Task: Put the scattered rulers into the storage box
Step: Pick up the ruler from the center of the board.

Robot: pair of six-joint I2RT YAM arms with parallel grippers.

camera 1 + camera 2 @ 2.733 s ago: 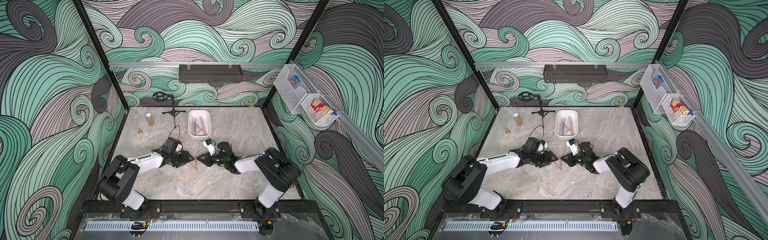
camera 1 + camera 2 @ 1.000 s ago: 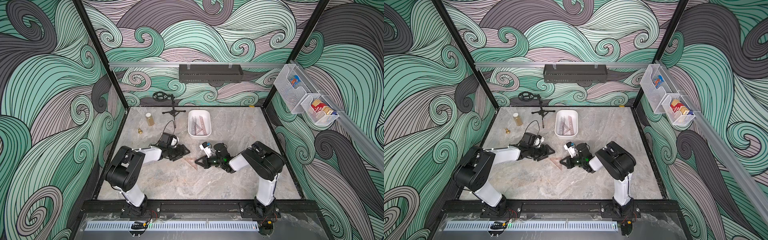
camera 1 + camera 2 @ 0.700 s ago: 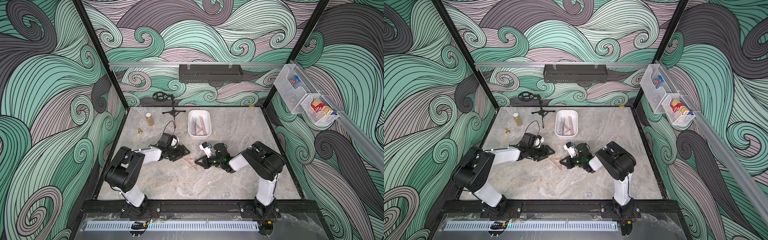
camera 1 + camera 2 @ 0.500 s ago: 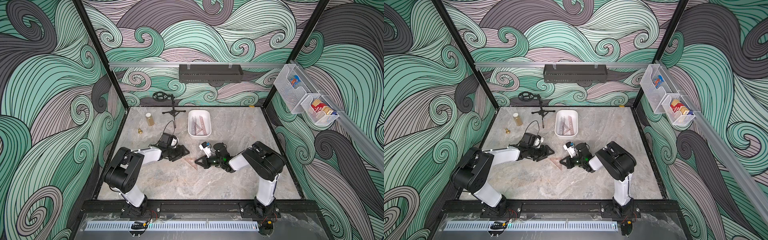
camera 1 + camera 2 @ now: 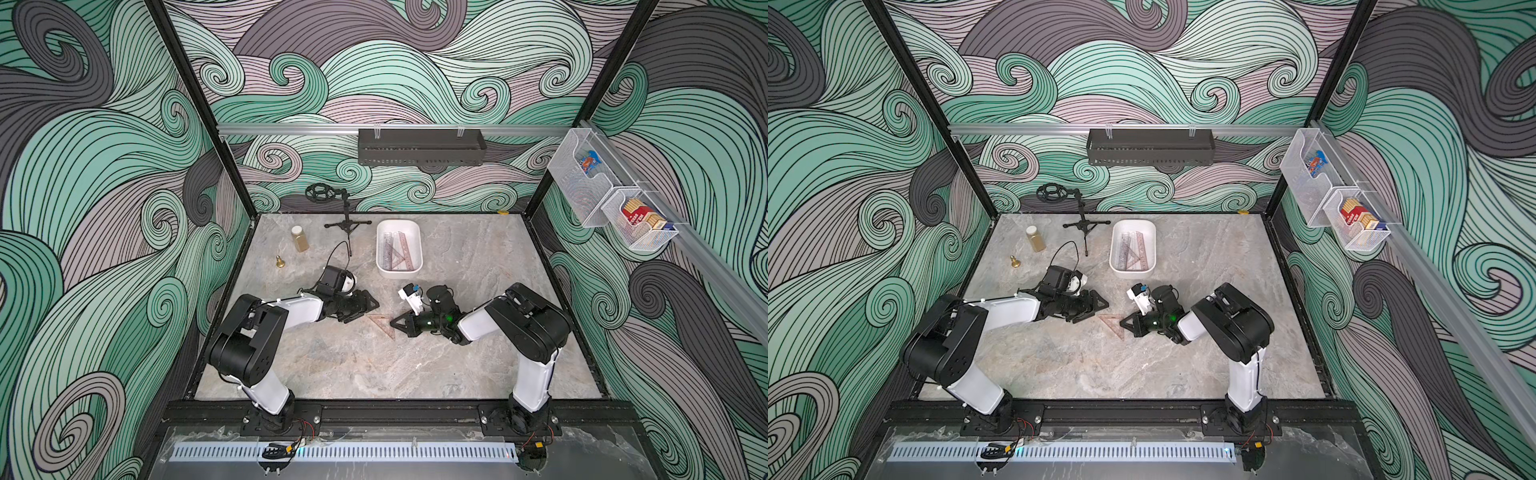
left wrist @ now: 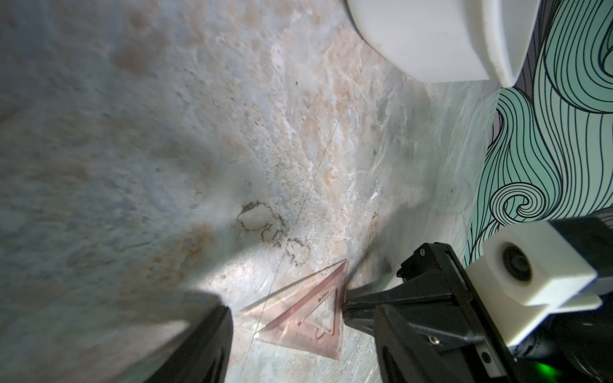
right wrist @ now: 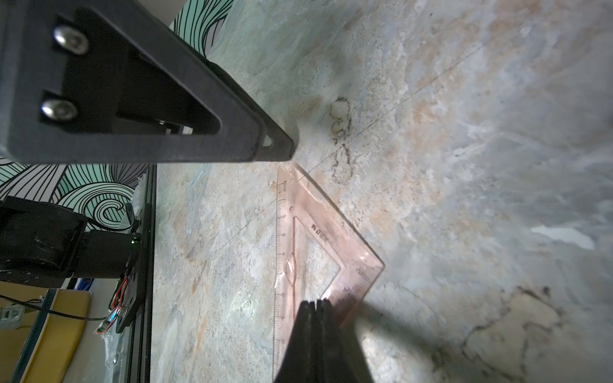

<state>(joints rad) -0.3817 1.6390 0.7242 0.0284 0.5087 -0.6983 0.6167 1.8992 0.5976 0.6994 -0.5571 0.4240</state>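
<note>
A pinkish see-through triangular set square [image 5: 380,324] [image 5: 1112,326] lies flat on the marble table between both grippers. My left gripper [image 5: 371,304] [image 6: 308,351] is open, with the set square [image 6: 308,318] lying beyond its fingertips [image 6: 199,338]. My right gripper [image 5: 395,324] [image 7: 317,306] is shut, its joined tips resting on the set square's [image 7: 315,232] edge with nothing gripped. The white storage box [image 5: 379,266] [image 5: 1112,266] [image 6: 431,43] stands farther back and holds several rulers [image 5: 397,249].
At the back left stand a small jar [image 5: 300,239], a brass bell [image 5: 280,262] and a black tripod stand [image 5: 347,224]. A black shelf [image 5: 419,147] hangs on the back wall, and wire baskets [image 5: 606,199] hang on the right wall.
Since the earliest frames both arms have refolded and the left gripper has shifted slightly toward the back. Over the last second nothing has visibly moved.
</note>
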